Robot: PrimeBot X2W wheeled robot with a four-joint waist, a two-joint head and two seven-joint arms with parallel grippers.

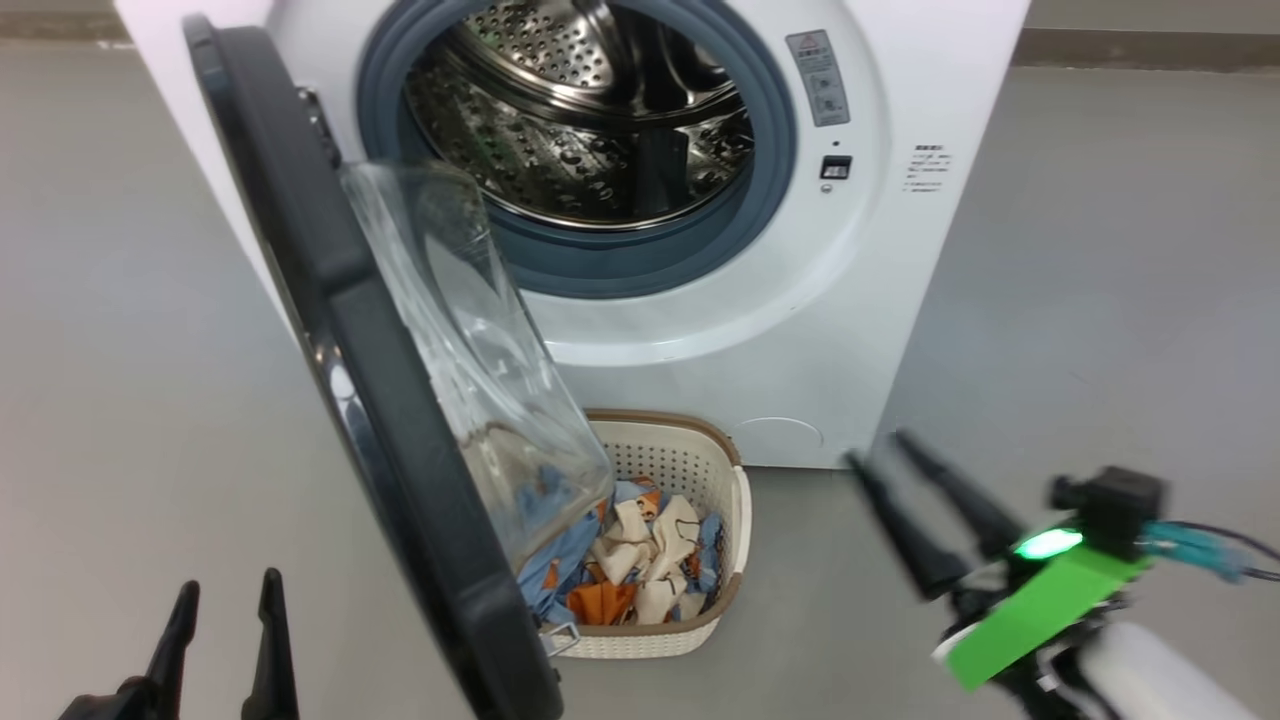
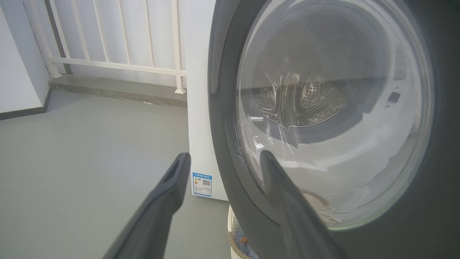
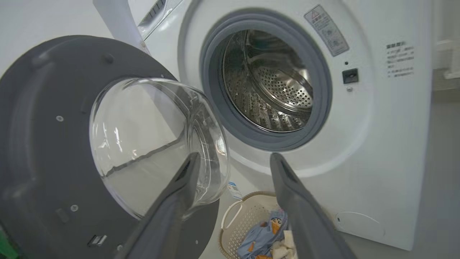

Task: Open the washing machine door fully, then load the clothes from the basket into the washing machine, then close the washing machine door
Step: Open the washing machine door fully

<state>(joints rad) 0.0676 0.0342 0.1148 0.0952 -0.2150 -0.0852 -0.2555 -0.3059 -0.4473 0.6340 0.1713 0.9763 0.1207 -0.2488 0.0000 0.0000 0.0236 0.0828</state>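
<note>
The white washing machine (image 1: 800, 330) stands ahead with its steel drum (image 1: 580, 110) exposed. Its door (image 1: 330, 280) is swung out towards me on the left, glass bowl facing the opening. Under the door and against the machine's foot sits the cream basket (image 1: 740, 500), holding blue, cream and orange clothes (image 1: 640, 560). My left gripper (image 1: 225, 600) is open and empty, low on the outer side of the door (image 2: 323, 108). My right gripper (image 1: 877, 448) is open and empty to the right of the basket (image 3: 248, 216), pointing at the machine's front.
Grey floor (image 1: 120, 350) spreads on both sides of the machine. A white railing (image 2: 115, 36) and a raised kerb run behind it on the left. The open door juts far out over the floor between my two arms.
</note>
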